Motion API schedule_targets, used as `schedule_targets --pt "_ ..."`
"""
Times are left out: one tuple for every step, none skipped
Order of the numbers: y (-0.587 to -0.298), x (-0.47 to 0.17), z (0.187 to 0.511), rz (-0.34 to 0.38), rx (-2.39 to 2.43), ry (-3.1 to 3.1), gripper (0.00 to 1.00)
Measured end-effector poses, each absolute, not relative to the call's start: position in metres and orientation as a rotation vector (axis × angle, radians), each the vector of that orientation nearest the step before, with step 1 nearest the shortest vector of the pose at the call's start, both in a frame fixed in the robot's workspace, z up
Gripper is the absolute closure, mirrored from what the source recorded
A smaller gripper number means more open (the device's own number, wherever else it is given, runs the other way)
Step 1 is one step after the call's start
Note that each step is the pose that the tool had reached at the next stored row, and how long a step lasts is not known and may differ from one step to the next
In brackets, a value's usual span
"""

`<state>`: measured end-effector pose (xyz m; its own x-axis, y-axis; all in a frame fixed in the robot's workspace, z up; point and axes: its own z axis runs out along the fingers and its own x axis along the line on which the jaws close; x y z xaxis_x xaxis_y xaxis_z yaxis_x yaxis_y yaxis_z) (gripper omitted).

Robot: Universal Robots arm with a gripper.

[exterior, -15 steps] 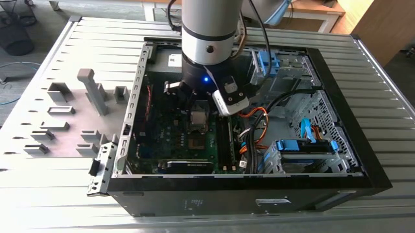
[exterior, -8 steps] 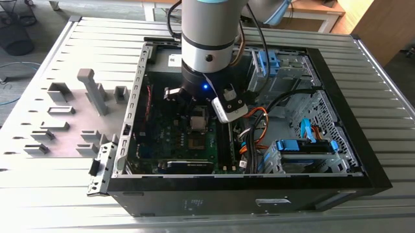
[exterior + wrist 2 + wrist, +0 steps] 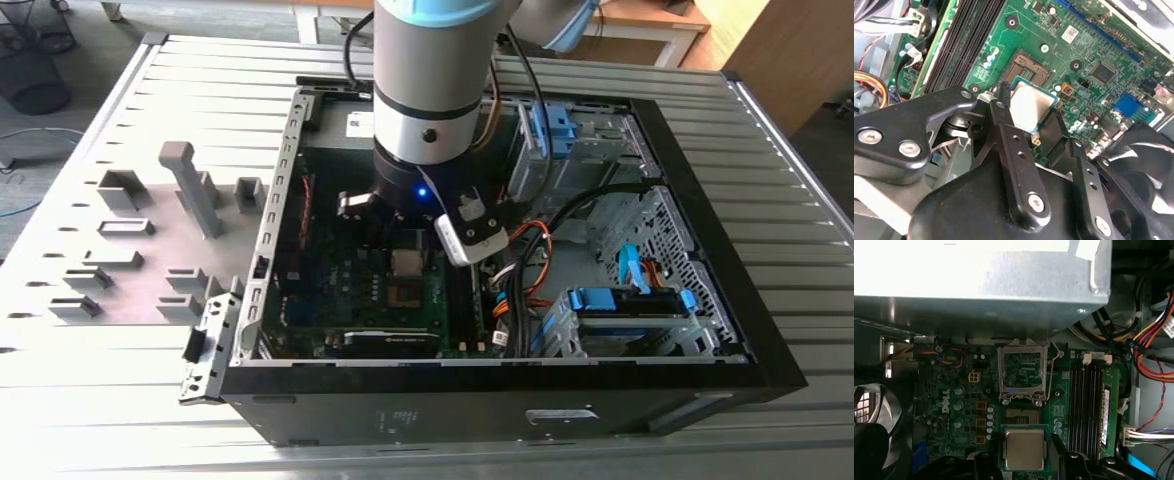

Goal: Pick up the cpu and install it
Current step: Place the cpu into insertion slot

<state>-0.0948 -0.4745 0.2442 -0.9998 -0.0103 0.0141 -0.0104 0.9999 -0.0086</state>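
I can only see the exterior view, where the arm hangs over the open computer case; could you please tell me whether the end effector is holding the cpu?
Observer: Yes. In both wrist views the end effector is shut on the cpu, gripping it at two opposite edges.
Operator: Thank you. Is the socket ready for it?
Observer: In the first wrist view the socket lies bare, with its metal load plate swung up and open.
Operator: And is the cpu seated yet?
Observer: No. It is beside the socket, not in it, and its silvery top faces the wrist cameras.
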Motion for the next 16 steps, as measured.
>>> schedule_targets --pt "-0.475 -0.095 0.243 0.015 0.016 -3.127 0.53" --pt "-0.475 -0.095 0.242 0.016 0.016 -3.127 0.53" --pt "-0.476 -0.095 0.240 0.017 0.016 -3.127 0.53" --pt "-0.476 -0.095 0.239 0.019 0.016 -3.127 0.53" --pt "-0.476 -0.095 0.239 0.020 0.016 -3.127 0.53" --pt "-0.476 -0.095 0.239 0.020 0.016 -3.127 0.53" --pt "-0.476 -0.095 0.239 0.020 0.016 -3.127 0.53" --pt "-0.476 -0.095 0.239 0.020 0.016 -3.127 0.53" --pt "-0.476 -0.095 0.239 0.020 0.016 -3.127 0.53" --pt "-0.476 -0.095 0.239 0.021 0.016 -3.127 0.53" --pt "-0.476 -0.095 0.238 0.023 0.016 -3.127 0.53" --pt "-0.476 -0.095 0.237 0.026 0.016 -3.127 0.53" --pt "-0.476 -0.095 0.236 0.027 0.016 -3.127 0.53" --pt "-0.476 -0.095 0.234 0.028 0.016 -3.127 0.53" --pt "-0.476 -0.095 0.233 0.028 0.016 -3.127 0.53" --pt "-0.476 -0.095 0.232 0.029 0.015 -3.127 0.53"
